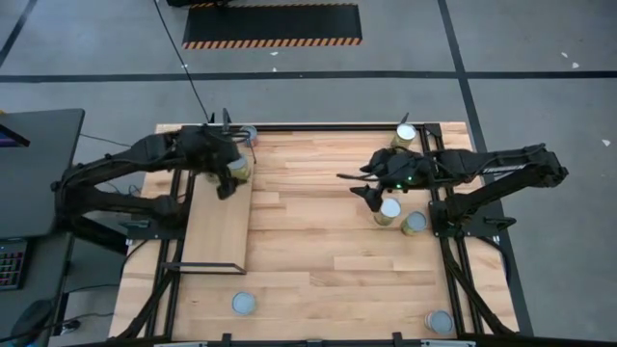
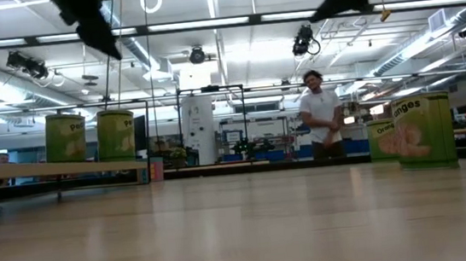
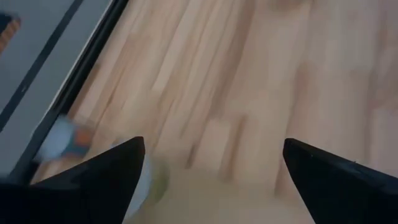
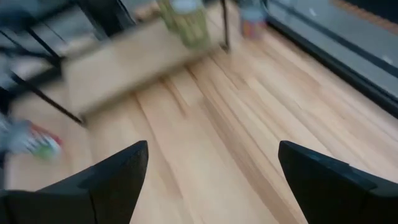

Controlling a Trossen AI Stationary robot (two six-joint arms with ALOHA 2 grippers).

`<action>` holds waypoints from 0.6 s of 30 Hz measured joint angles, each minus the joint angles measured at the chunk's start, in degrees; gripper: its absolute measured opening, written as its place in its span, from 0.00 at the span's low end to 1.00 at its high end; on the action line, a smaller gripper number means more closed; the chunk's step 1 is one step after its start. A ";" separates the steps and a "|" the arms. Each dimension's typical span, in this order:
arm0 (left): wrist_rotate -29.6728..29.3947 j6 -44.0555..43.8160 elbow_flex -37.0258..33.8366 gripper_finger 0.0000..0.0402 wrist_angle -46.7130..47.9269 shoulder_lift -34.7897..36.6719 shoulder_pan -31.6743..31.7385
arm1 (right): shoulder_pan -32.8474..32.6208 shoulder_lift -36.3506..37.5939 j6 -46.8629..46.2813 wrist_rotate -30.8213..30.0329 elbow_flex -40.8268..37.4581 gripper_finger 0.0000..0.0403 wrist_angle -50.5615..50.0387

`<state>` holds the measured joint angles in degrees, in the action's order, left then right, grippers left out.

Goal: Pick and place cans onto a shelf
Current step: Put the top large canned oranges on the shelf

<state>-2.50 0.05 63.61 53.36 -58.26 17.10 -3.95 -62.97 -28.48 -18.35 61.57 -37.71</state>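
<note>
Your left end effector (image 1: 226, 189) hung released over the shelf (image 1: 217, 231); right end effector (image 1: 357, 183) released above bare mid worktop (image 1: 308, 251); cans (image 1: 388, 211) beside it.

A large industrial lab or workshop hall was shown. A grey concrete floor (image 1: 540, 58) was marked with dark lines and a black mat with orange hazard stripes (image 1: 273, 25). Long strip lights (image 2: 232, 28) and exposed trusses were seen under a high ceiling, with cameras or lamps hung from it. A wooden table (image 1: 318, 251) on a black metal frame (with two robot arms mounted) was set up, and a person (image 2: 321, 115) was seen standing among equipment in the background.
</note>
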 joint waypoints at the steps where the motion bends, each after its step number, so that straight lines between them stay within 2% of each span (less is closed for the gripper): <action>1: -0.25 -1.57 0.00 0.97 -1.86 -0.50 -1.47 | 0.00 0.04 -0.16 -0.02 0.48 0.91 -3.31; 4: -1.00 -4.54 1.03 0.97 -5.31 -2.76 -5.29 | 0.00 0.10 -0.32 -0.04 0.44 0.91 -12.10; 10: -3.07 -7.89 9.59 0.97 -7.27 -8.60 -10.29 | 0.23 0.08 -7.70 0.01 -3.77 0.92 -28.01; 12: -3.63 -8.45 11.69 0.97 -8.61 -9.27 -11.21 | 1.08 0.08 -9.87 0.75 -5.26 0.93 -28.76; 18: -6.12 -10.43 12.98 0.97 -12.47 -8.78 -12.55 | 5.12 -1.40 -10.28 8.30 -8.58 0.99 -26.98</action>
<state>-8.62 -10.38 76.60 40.90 -67.03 4.55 1.18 -64.36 -38.76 -10.05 52.99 -64.69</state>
